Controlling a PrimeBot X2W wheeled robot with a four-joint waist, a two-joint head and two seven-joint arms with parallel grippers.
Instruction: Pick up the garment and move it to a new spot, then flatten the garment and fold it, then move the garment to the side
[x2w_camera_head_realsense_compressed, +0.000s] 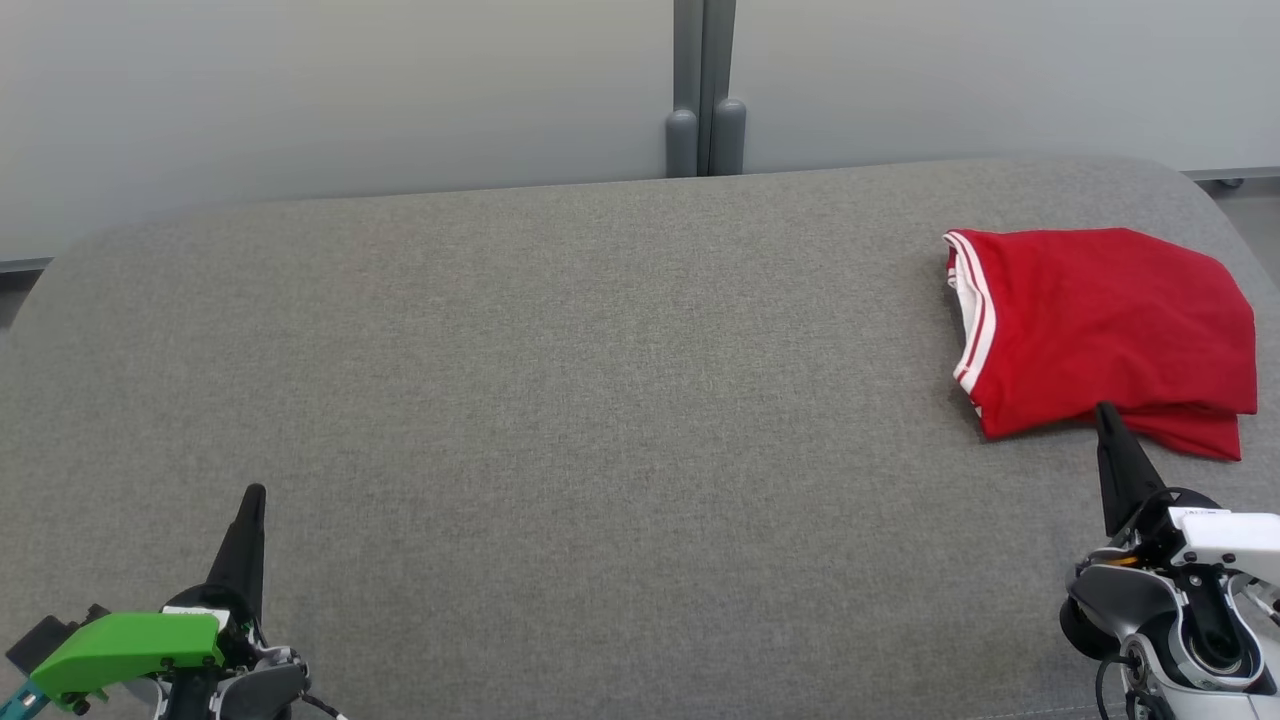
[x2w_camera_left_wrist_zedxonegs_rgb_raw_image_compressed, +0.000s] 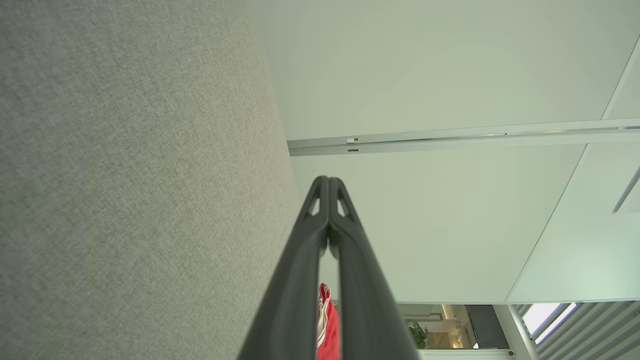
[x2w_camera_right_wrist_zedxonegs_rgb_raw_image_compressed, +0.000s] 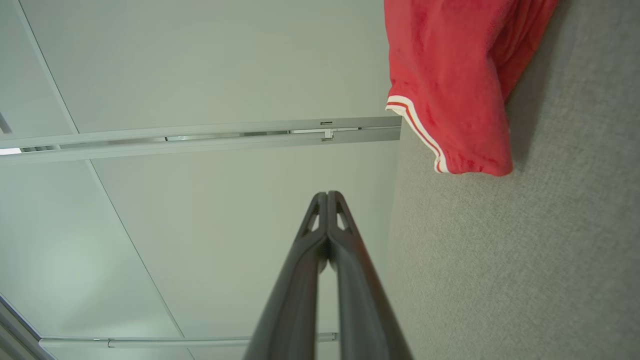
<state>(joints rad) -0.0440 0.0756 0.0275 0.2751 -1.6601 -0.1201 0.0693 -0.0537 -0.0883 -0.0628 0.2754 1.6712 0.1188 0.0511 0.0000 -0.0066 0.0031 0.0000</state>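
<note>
Red folded garment (x2w_camera_head_realsense_compressed: 1105, 335) lies long axis left-right, striped edge facing left

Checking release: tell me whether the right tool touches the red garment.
Apart. The right wrist view shows the shut right tool clear of the red garment, with a plain gap between them.

left claw (x2w_camera_head_realsense_compressed: 254, 497) — pressed closed, empty, lower left | right claw (x2w_camera_head_realsense_compressed: 1106, 412) — pressed closed, empty, lower right
</note>
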